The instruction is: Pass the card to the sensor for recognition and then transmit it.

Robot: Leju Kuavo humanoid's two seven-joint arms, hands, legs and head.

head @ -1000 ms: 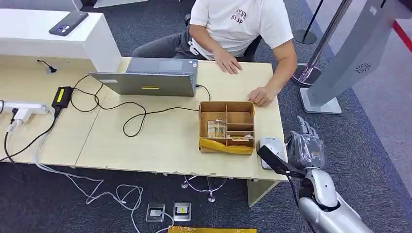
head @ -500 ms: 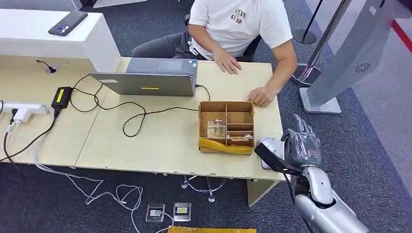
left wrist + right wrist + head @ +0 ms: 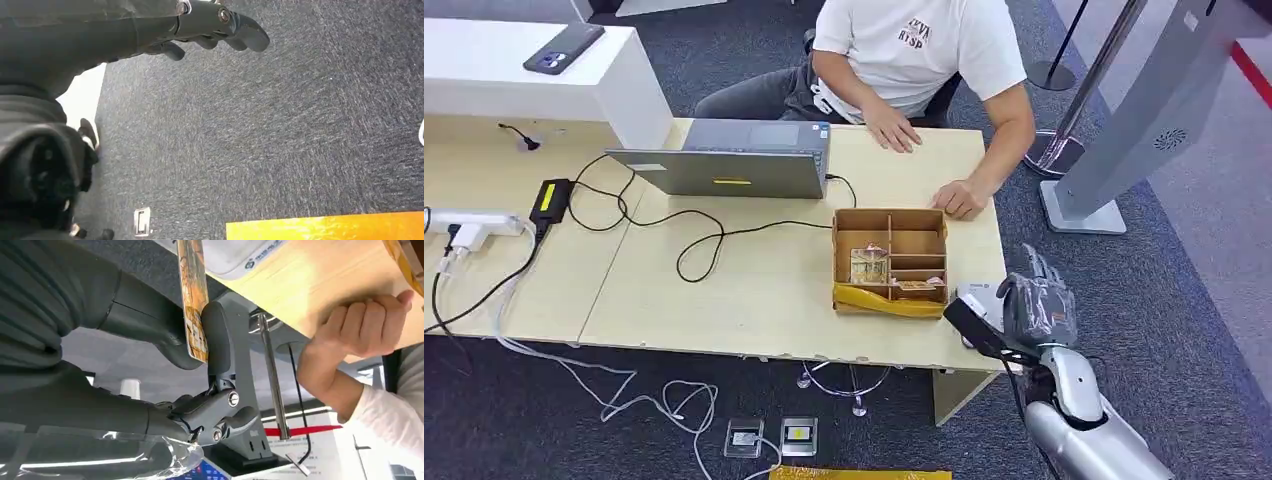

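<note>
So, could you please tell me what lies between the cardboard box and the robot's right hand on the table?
In the head view, the white card sensor lies between the cardboard box and the right robot hand, which holds the card.

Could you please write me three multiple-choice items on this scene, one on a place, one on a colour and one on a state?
1. Where on the table does the sensor lie?
A. at the corner nearest the right hand
B. behind the laptop
C. inside the cardboard box

2. What colour is the person's shirt?
A. black
B. white
C. red

3. What is the right hand doing with the card?
A. it pinches the card, held edge-on near the sensor
B. it has laid the card flat in the box
C. it hangs with nothing in it

Answers:
1 A, the head view shows the sensor by that corner.
2 B, the shirt is plainly white.
3 A, the right wrist view shows the card between thumb and fingers.
</note>
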